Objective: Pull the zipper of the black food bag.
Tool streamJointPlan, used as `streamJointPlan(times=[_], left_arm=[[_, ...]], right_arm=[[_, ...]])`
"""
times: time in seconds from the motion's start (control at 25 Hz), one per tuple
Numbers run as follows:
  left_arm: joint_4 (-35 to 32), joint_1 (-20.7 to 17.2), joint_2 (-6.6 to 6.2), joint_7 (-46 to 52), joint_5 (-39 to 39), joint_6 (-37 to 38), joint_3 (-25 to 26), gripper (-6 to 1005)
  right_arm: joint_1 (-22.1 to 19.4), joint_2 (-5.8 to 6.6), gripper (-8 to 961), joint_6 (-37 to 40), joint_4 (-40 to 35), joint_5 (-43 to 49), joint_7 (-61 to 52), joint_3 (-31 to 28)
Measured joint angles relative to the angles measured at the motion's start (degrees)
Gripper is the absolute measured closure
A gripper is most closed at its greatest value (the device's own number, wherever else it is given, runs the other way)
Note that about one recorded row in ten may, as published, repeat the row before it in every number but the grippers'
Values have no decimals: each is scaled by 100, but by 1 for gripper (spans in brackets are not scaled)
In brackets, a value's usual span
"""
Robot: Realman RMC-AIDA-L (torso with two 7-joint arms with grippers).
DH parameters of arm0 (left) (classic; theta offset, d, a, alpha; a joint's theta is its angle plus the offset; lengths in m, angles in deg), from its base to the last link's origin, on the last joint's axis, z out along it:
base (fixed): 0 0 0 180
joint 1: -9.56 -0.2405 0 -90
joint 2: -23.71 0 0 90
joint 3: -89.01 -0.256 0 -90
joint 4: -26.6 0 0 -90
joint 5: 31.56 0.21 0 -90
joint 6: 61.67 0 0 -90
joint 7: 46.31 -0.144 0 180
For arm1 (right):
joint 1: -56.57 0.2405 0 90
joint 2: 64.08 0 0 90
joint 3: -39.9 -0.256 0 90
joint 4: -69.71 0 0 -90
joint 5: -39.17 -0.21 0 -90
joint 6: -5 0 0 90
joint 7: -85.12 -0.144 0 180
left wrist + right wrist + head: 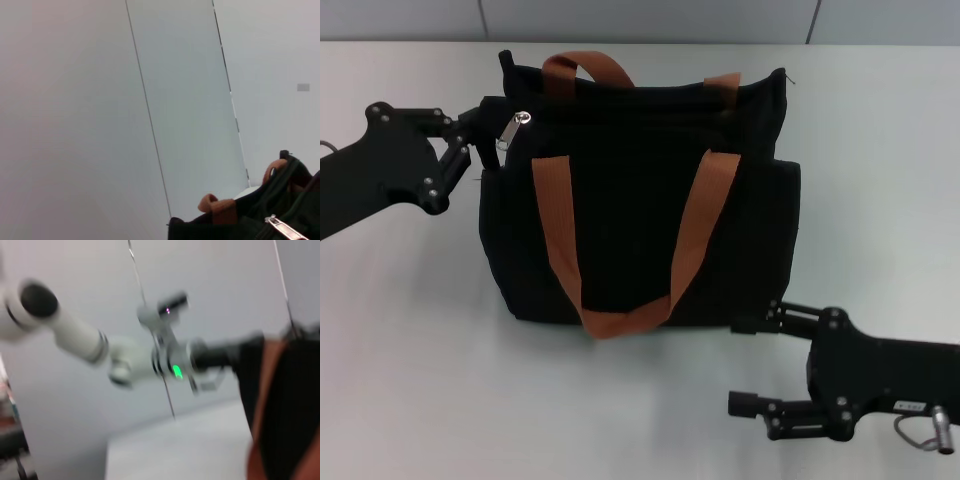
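The black food bag [640,150] stands upright in the middle of the white table, with two orange-brown strap handles [556,215]. The zipper [517,128], a silver pull tab, sits at the left end of the bag's top edge. My left gripper [488,138] is at that upper left corner, right beside the tab; whether it touches the tab is unclear. The tab [283,228] and the bag's top [225,227] show in the left wrist view. My right gripper [752,365] is open and empty on the table at the bag's lower right corner. The bag [295,405] fills the edge of the right wrist view.
The white table [410,350] runs on all sides of the bag, with a grey wall [650,18] behind it. The right wrist view shows my left arm [130,357], white with a green light, reaching to the bag.
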Motion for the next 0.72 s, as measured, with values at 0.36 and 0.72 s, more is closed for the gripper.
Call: streamJointPlan(times=[0.36,0.72], left_arm=[[4,-113,159,-170,-26,42,58,975],[1,-159,207,-210,-257,112,64,971]], right_arm=[[450,1,136,1590,-367,-1265,-1626,5],[1473,-9,136,1548,-953,-1657,-4248,7]])
